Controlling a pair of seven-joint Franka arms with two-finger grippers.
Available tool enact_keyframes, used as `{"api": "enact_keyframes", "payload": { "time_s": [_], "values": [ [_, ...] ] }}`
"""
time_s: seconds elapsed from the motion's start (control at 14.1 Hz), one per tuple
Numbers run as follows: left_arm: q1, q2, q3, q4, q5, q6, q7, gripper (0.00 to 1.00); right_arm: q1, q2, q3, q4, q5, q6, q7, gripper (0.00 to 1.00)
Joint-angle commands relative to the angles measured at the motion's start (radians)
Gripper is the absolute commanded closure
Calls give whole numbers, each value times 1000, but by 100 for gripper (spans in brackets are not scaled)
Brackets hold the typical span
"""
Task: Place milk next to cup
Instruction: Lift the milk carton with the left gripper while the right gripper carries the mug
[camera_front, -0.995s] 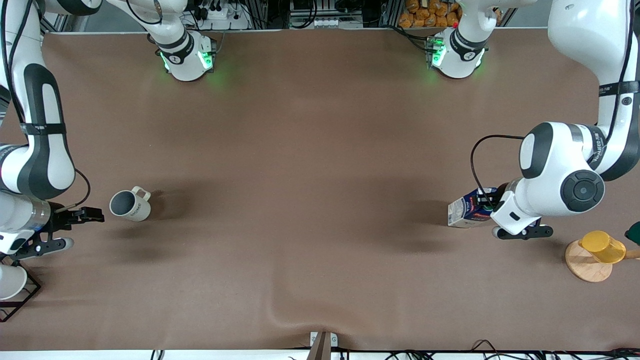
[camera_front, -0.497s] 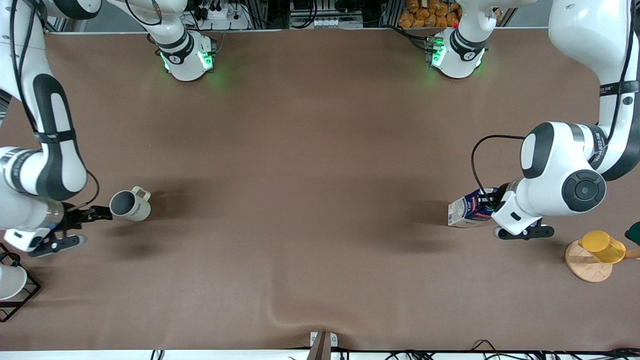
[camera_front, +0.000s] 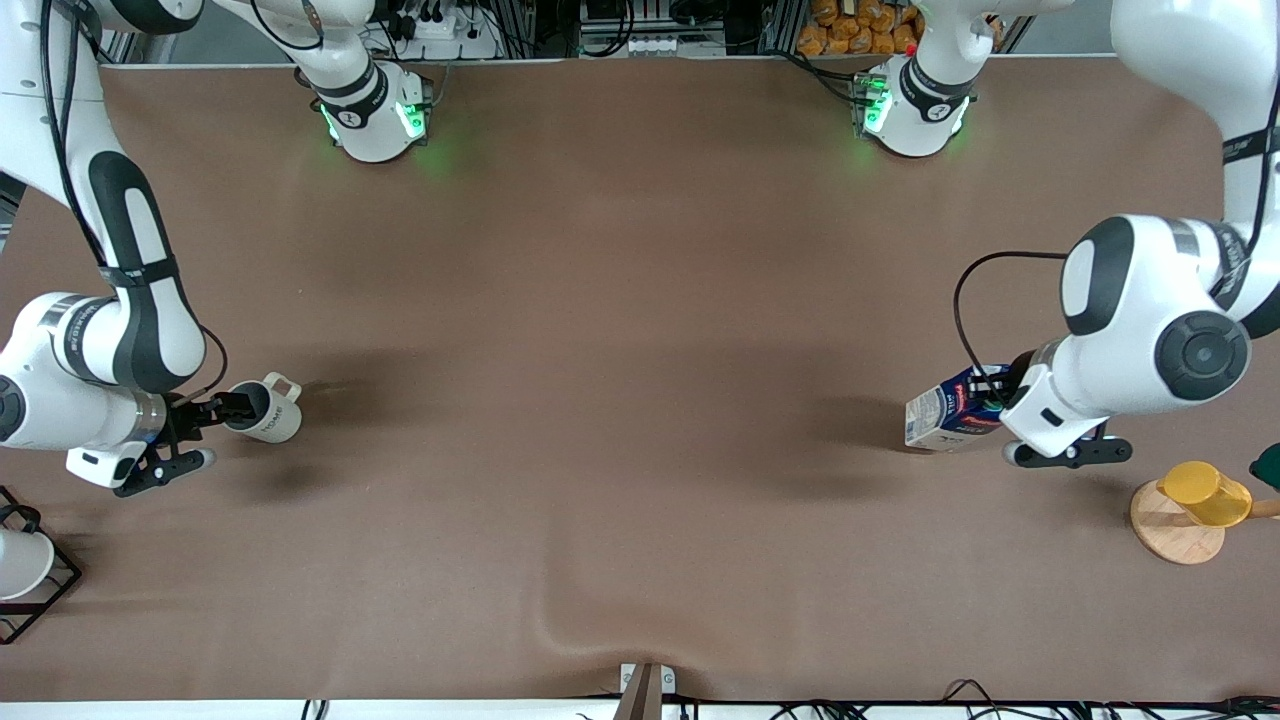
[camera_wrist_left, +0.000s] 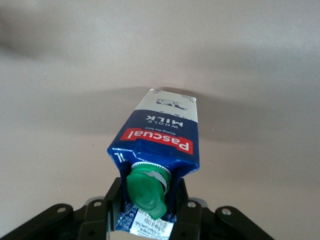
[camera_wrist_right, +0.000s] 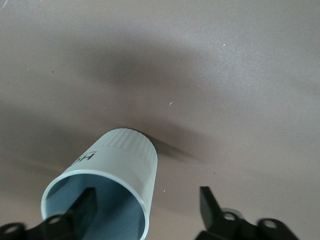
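With our left gripper (camera_front: 1035, 432) clamped on the milk (camera_front: 948, 410) at the left arm's end of the table, and our right gripper (camera_front: 215, 432) spread wide—one finger inside the cup (camera_front: 262, 408), gripping nothing—we should squeeze that rim squarely to avoid tipping.

Illumination was even and diffuse from overhead, with moderate brightness across the brown table (camera_front: 640, 330). Broad, soft-edged shadows lay on the surface under both arms; no hard shadow edges appeared. Green indicator lights at the two bases cast small green glows on the table. No glare was recorded. The front view was sharp throughout. In the left wrist view the milk (camera_wrist_left: 162, 137) was in focus, its print legible, and it cast a soft shadow. In the right wrist view the cup (camera_wrist_right: 112, 187) was slightly soft near the lens.
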Motion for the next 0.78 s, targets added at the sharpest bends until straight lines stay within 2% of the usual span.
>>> {"api": "enact_keyframes", "payload": {
  "time_s": [0.0,0.28,0.57,0.71],
  "values": [
    [2,-61,3,-4,-19,-43,12,55,-14,-33,14,-43,28,45,-3,100],
    [-9,-109,1,15,-5,-97,1,55,29,-45,16,-31,30,32,156,100],
    [-9,-133,-32,42,-5,-148,-7,55,85,-50,23,21,30,29,286,100],
    [-9,-150,-45,49,-2,-162,-7,55,122,-52,25,64,39,-26,383,100]
  ]
}}
